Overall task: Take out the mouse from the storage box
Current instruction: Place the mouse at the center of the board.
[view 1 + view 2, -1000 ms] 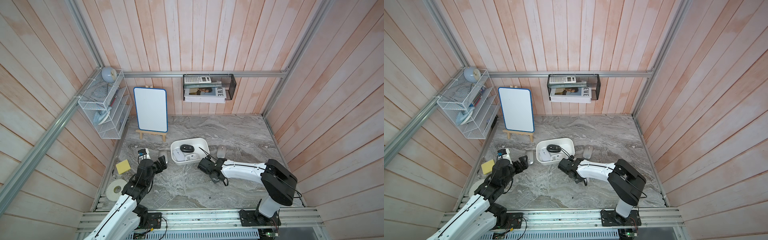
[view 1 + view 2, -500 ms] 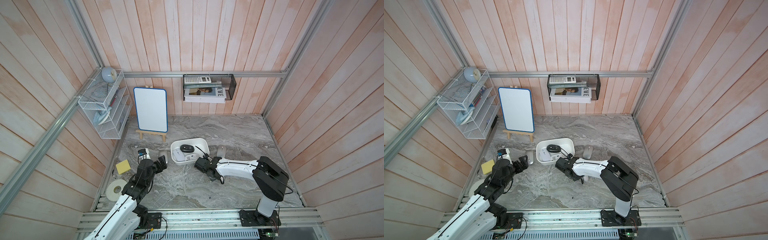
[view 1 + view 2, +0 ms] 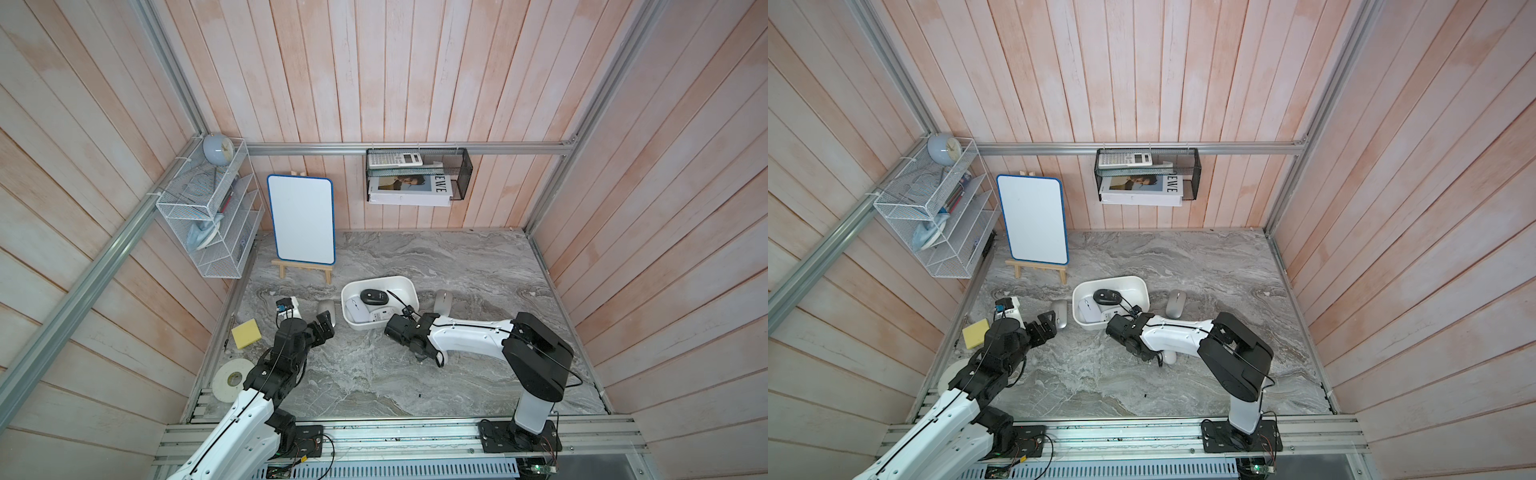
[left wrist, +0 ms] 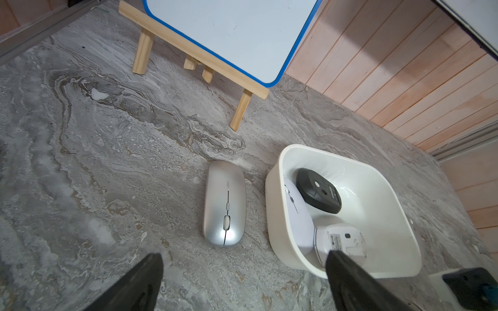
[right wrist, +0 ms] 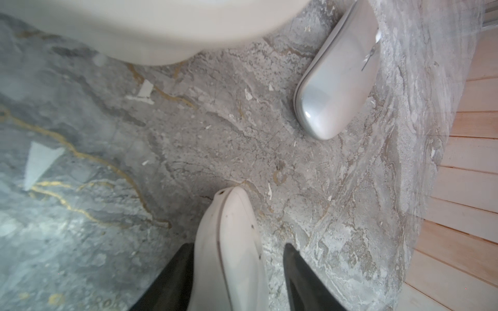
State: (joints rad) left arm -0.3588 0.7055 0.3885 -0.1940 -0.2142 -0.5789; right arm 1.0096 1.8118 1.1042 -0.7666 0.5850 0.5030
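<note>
The white storage box point(image 3: 409, 286) point(image 4: 275, 215) stands mid-table and holds a black mouse point(image 3: 374, 296) point(image 4: 319, 194), a white mouse point(image 4: 299, 215) and another white one lying upside down point(image 4: 339, 242). Just in front of the box, my right gripper point(image 5: 238, 246) point(image 3: 1148, 355) is low over the table and open. A white mouse point(image 5: 231, 242) point(image 3: 1169, 356) lies on the table between its fingers. One finger rests against it and the other stands apart. My left gripper point(image 4: 244, 258) point(image 3: 326, 326) hovers wide open and empty, left of the box.
One silver mouse point(image 3: 326, 309) point(image 4: 225, 203) lies left of the box and another point(image 3: 443, 301) point(image 5: 336, 78) lies right of it. A whiteboard on an easel point(image 3: 301, 224) stands behind. A yellow sponge point(image 3: 246, 334) and a tape roll point(image 3: 230, 378) sit at the left edge.
My right gripper's jaws have spread apart around the white mouse, and the right arm has shifted slightly left. The left arm has not moved.
</note>
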